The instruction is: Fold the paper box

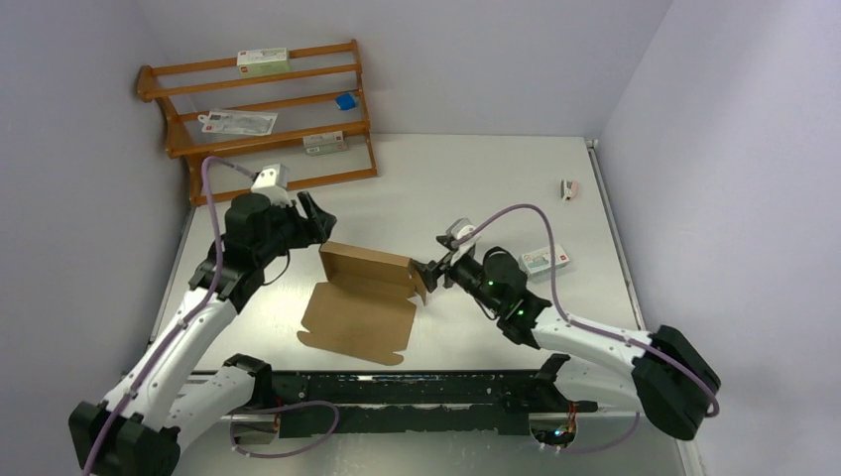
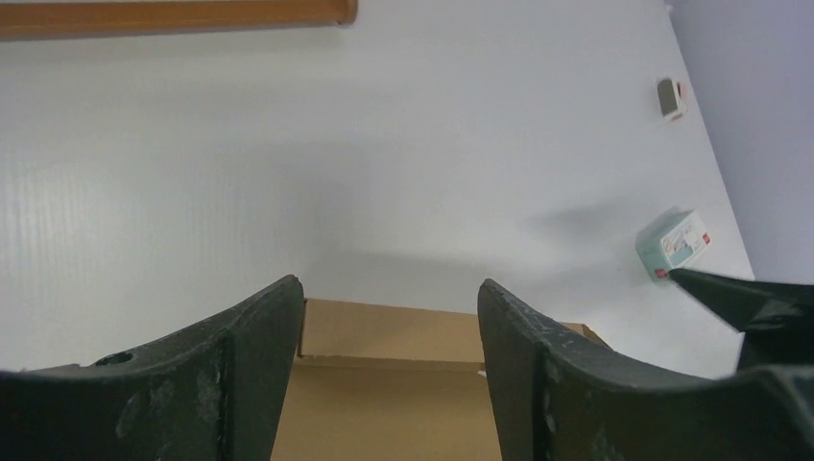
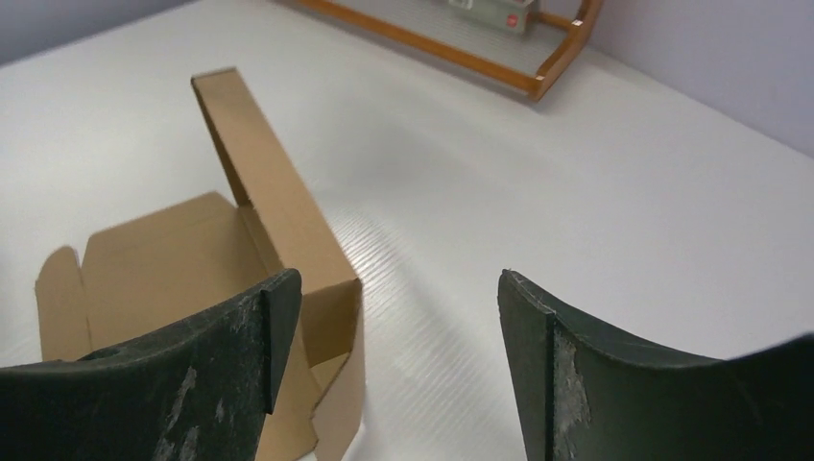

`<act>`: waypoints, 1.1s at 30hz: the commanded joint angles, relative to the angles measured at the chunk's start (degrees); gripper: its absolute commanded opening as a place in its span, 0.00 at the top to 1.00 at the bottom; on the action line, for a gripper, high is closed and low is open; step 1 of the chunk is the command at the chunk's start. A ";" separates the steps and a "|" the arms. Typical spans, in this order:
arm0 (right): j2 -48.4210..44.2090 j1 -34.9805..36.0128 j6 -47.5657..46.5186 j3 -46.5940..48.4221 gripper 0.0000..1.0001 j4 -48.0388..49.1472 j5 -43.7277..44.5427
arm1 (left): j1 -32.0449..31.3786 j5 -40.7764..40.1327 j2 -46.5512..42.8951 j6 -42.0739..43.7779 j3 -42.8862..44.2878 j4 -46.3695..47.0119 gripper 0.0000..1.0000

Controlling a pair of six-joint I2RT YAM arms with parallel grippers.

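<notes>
My left arm [image 1: 188,327]: elbow bent, forearm angled inward | my left hand [image 1: 317,218]: fingers spread wide | my right arm [image 1: 595,342]: stretched low, reaching leftward | my right hand [image 1: 428,274]: fingers spread wide

Pale lilac walls [image 1: 446,59], white bench [image 1: 476,178] filling the corner, wooden rack [image 1: 317,50] at its far left corner, soft even light

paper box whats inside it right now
Nothing lies in the paper box: only bare brown cardboard shows on its floor and flaps, with one long wall standing. In the right wrist view a finger of the right gripper hides its near corner.
</notes>
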 commanded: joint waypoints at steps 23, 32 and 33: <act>-0.04 -5.35 13.27 -3.34 0.29 -11.32 -10.99 | -2.35 2.92 14.44 3.23 0.81 -0.71 0.24; 3.38 -4.97 16.29 -3.23 0.29 -4.70 -16.53 | -5.65 2.17 15.24 2.43 -2.00 0.78 0.28; 3.72 -4.92 16.76 -3.27 0.29 -3.95 -16.93 | -6.00 1.98 15.03 2.30 -2.36 0.91 0.29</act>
